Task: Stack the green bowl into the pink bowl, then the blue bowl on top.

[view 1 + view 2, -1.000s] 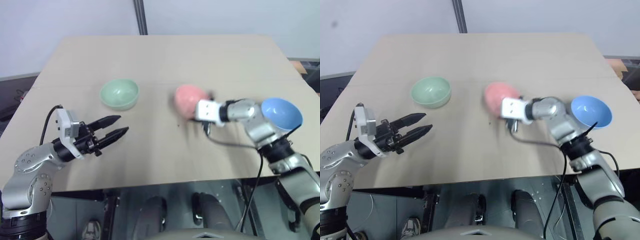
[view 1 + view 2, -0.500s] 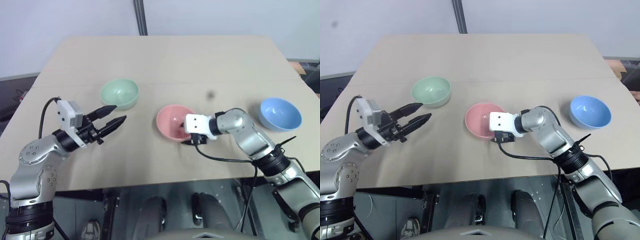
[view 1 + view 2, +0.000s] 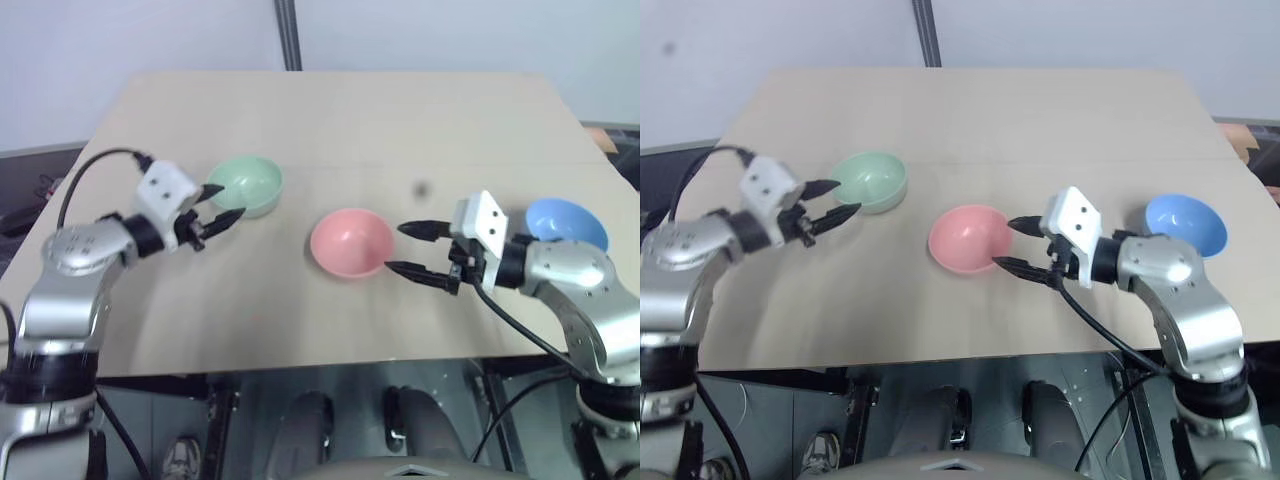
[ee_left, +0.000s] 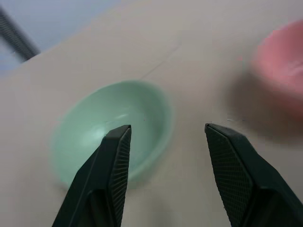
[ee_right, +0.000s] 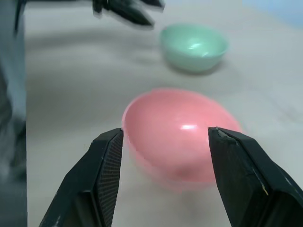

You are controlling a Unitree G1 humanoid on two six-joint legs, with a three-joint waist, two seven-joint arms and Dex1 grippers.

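Observation:
The green bowl (image 3: 245,185) stands upright at the table's left. My left gripper (image 3: 230,202) is open at its near rim. In the left wrist view one finger (image 4: 113,170) lies over the green bowl (image 4: 113,132) and the other outside it; I cannot tell whether they touch. The pink bowl (image 3: 350,242) sits upright mid-table. My right gripper (image 3: 394,248) is open just to its right, holding nothing, its fingertips (image 5: 109,156) framing the pink bowl (image 5: 182,137). The blue bowl (image 3: 566,222) rests at the right, behind my right arm.
The tan table (image 3: 330,120) has bare room behind the bowls and between them. Its front edge runs well on the near side of both grippers. A dark post (image 3: 288,35) rises behind the far edge. A small dark spot (image 3: 421,188) marks the left eye's lens.
The right gripper set the pink bowl down upright mid-table, opened and drew back to the right. The left gripper moved forward to the green bowl's rim.

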